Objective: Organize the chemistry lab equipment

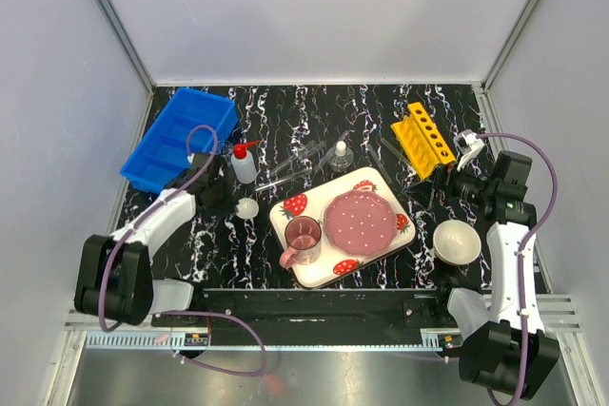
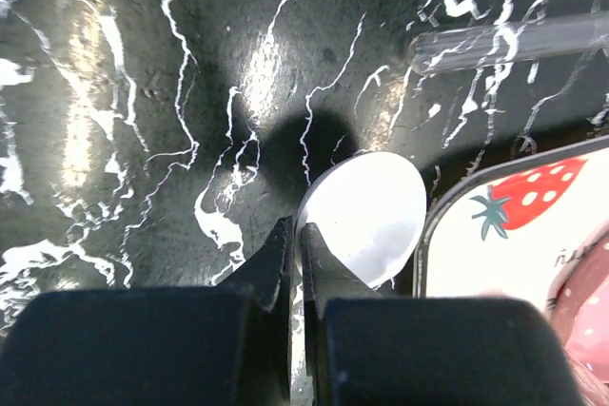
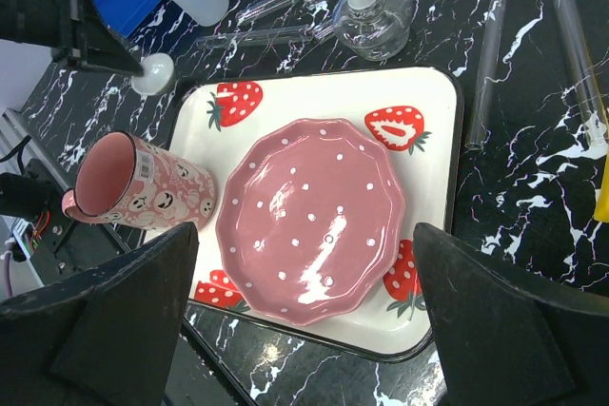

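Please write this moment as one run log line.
left pincer: shut on small white dome rim | dome: off table | right pincer: open, empty

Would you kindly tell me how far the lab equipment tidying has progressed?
Done: nothing visibly; the blue plastic bin looks empty. In hand: the left gripper pinches the rim of the small white dome. Left: white squeeze bottle, glass tubes, stoppered glass flask, yellow holed rack.

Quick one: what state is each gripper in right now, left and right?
Left gripper: closed, pinching the rim of the small white dome.
Right gripper: open, holding nothing.
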Robot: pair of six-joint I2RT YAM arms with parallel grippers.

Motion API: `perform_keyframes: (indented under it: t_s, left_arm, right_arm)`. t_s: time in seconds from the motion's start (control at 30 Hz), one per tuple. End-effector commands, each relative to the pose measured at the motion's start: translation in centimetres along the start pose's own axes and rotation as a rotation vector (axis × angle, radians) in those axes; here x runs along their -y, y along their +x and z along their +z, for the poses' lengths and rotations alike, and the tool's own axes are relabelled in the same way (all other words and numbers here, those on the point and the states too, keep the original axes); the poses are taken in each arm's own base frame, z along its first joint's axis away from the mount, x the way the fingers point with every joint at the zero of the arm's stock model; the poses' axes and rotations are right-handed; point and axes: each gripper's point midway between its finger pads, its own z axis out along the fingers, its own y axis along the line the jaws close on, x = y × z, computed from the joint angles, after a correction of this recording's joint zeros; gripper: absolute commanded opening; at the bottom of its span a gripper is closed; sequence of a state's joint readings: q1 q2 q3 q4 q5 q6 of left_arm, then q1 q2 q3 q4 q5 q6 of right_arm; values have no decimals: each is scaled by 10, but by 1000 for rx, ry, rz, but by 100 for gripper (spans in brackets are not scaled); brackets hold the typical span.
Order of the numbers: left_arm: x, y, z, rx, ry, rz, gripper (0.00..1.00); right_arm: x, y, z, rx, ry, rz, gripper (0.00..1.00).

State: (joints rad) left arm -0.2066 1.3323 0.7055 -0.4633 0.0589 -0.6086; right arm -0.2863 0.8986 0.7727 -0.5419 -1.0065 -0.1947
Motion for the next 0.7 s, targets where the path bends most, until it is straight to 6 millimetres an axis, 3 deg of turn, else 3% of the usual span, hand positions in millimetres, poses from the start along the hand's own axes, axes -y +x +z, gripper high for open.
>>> perform_keyframes:
  t_s: [0.0,0.1,0.23,0.37,0.47,0.53,0.67]
  left_arm:
    - [10,-49,-49,185,5,31,0]
    - [6,-74,-86,276,28,4,0]
    - [-17,-108,-122,367,6,-53,0]
    - [-59,-151,-140,451,-53,-154,0]
    - [-83,-172,-120,407,-91,-196,0]
    - [-91,-186,-118,412,-119,-198,0]
    - [-109,-198,-93,349,-190,-186,0]
  right_arm:
    - [0,-9,-2,32,14,-64,100]
    - [1,-11,-3,34,26,-72,100]
    - [3,-11,-5,35,46,-83,100]
    - [5,-12,-5,32,50,-83,100]
    - [6,-12,-4,29,53,-80,100]
    - [5,-11,-5,27,54,-80,100]
    - [6,-12,-5,27,59,-84,100]
